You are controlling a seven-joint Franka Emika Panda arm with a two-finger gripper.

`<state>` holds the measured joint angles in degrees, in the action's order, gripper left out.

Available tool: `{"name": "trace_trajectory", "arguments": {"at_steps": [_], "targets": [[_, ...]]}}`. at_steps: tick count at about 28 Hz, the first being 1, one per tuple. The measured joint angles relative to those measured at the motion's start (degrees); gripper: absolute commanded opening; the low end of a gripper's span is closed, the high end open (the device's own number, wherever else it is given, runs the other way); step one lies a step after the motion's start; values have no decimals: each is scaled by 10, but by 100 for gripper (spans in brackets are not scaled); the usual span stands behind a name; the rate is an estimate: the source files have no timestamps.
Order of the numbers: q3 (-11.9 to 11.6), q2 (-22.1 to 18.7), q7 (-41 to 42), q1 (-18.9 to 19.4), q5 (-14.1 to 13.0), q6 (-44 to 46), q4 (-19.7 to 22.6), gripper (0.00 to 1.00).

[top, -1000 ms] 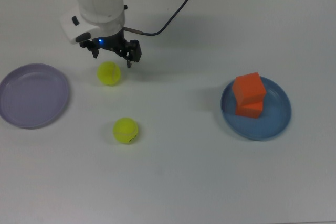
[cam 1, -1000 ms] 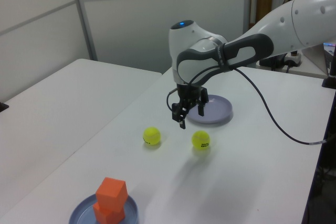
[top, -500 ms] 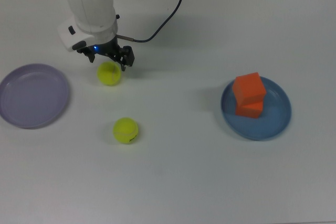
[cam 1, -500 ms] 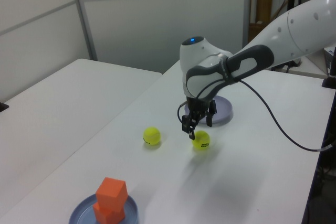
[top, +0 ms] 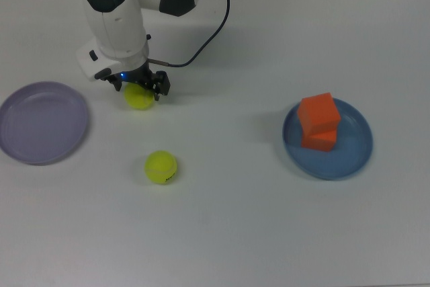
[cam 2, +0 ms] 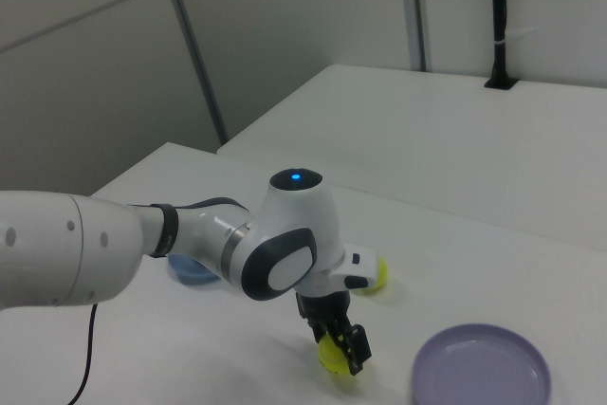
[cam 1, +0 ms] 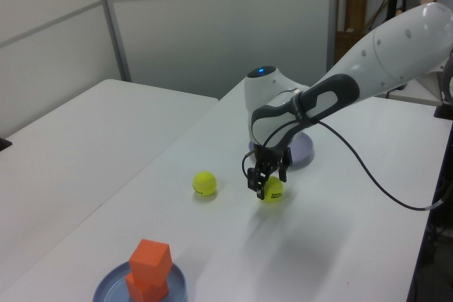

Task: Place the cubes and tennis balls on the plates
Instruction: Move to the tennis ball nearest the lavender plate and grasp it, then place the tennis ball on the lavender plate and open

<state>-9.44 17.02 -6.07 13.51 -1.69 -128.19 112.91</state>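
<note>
We count two orange cubes, two tennis balls and two plates on the white counter [top: 242, 233]. One cube, the top cube [top: 318, 113], sits on the bottom cube [top: 318, 140], and both are on the blue plate [top: 349, 159] at the top view's right. So the two cubes are on a plate already. The lavender plate [top: 41, 122] is at the top view's left, and it has nothing on it. The two balls are on the counter between the plates, not on a plate. The near ball [top: 161, 167] lies alone, well apart from the arm, and we see a small dark mark on it. The far ball [top: 140, 98] is right under the white robot arm [top: 114, 21]. The end effector [top: 139, 86] is down over this ball, with one black finger on each side of it. The fingers look wide enough for the ball to fit between them, but we cannot tell if they squeeze it. In the right view the far ball sits low between the fingers [cam 2: 358, 347], near the lavender plate.
</note>
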Motion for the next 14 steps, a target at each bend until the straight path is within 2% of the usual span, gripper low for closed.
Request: {"name": "trace_trajectory", "arguments": {"at_steps": [1, 3, 5, 8, 14], "targets": [[0, 1, 1, 0, -2, -3, 0, 0], [0, 3, 7, -1, -17, -10, 0, 0], [0, 3, 27, -6, -45, -13, -1, 0], [-3, 3, 50, -13, -67, -14, -5, 0], [-46, 1, 75, -19, -82, -15, -40, 0]]}}
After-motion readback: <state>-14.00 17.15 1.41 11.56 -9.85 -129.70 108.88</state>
